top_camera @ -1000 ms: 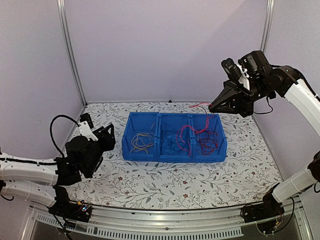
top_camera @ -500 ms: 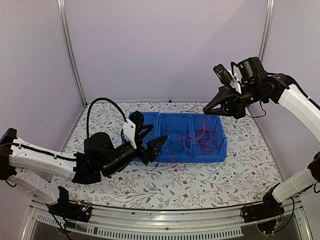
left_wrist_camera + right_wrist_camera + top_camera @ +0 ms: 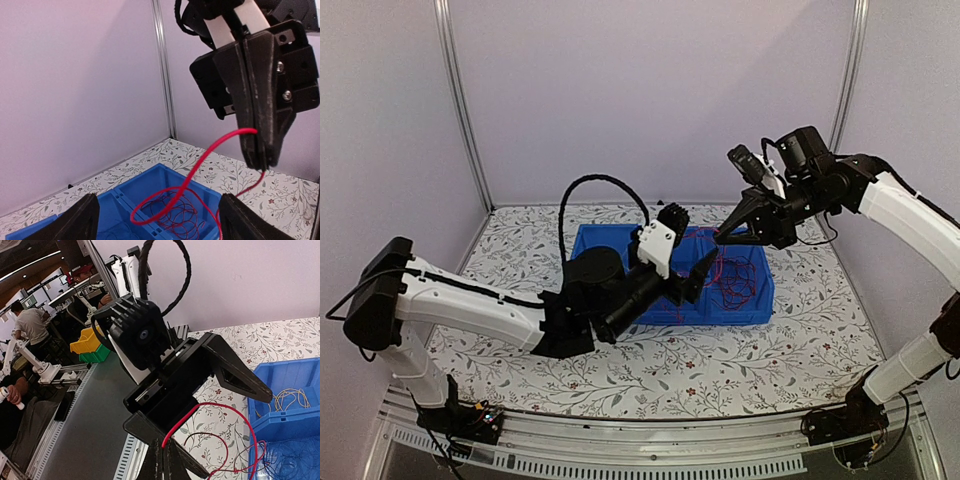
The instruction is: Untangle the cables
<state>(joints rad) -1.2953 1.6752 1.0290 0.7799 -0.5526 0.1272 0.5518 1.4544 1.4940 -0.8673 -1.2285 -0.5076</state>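
Observation:
A blue three-compartment bin [image 3: 752, 300] holds the cables. Red wires [image 3: 735, 278] coil in its right compartment. My right gripper [image 3: 721, 238] is shut on one red wire [image 3: 215, 150] and holds it above the bin; the wire loops down into the coil [image 3: 182, 215]. My left gripper [image 3: 692, 243] is open and empty, reaching over the bin just left of the right gripper's tip, apart from the wire. In the right wrist view the shut fingers [image 3: 165, 460] pinch the red wire [image 3: 210, 407]; yellow-tan wires [image 3: 287, 399] and dark blue wires [image 3: 295, 460] lie in the bin [image 3: 300, 375].
My left arm [image 3: 590, 300] lies across the bin's left and middle compartments and hides them from above. Its thick black cable [image 3: 605, 185] arches over it. Metal frame posts [image 3: 460, 100] stand at the back corners. Beyond the table edge are yellow and green bins [image 3: 90, 346].
My left arm swung from the table's left side across the bin toward the right gripper, staying open. My right gripper moved left and lower, still holding the red wire.

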